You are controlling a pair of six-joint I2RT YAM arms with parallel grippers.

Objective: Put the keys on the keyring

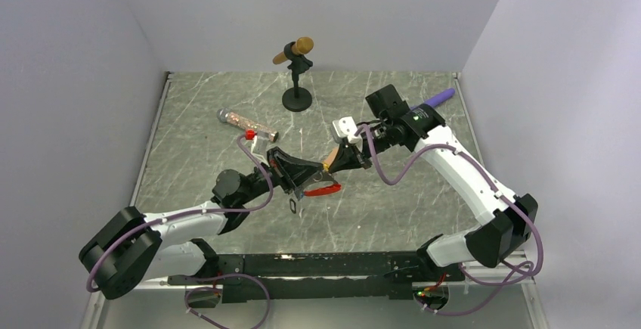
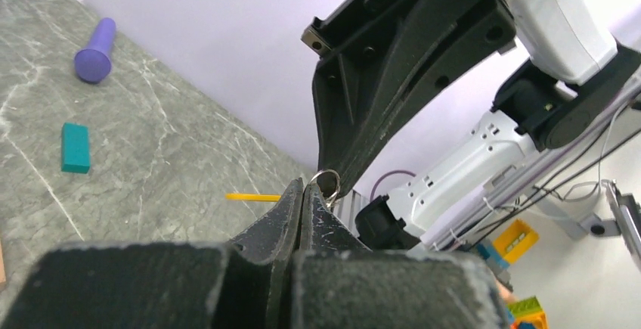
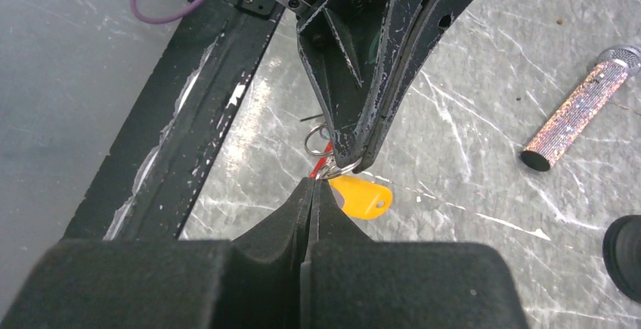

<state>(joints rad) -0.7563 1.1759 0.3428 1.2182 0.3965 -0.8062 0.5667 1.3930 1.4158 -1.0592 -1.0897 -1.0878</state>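
Left gripper [image 2: 304, 190]: clamped on keyring [image 2: 327, 181].
Right gripper [image 3: 311, 187]: shut, tip-to-tip opposite; yellow key [image 3: 363, 197] just beyond its tips.

Both arms stretch inward and meet nearly tip to tip. Left pincer [image 1: 323, 171] is clamped on the keyring [image 1: 322, 190] (right pincer [image 1: 333, 164] is squeezed tight too).
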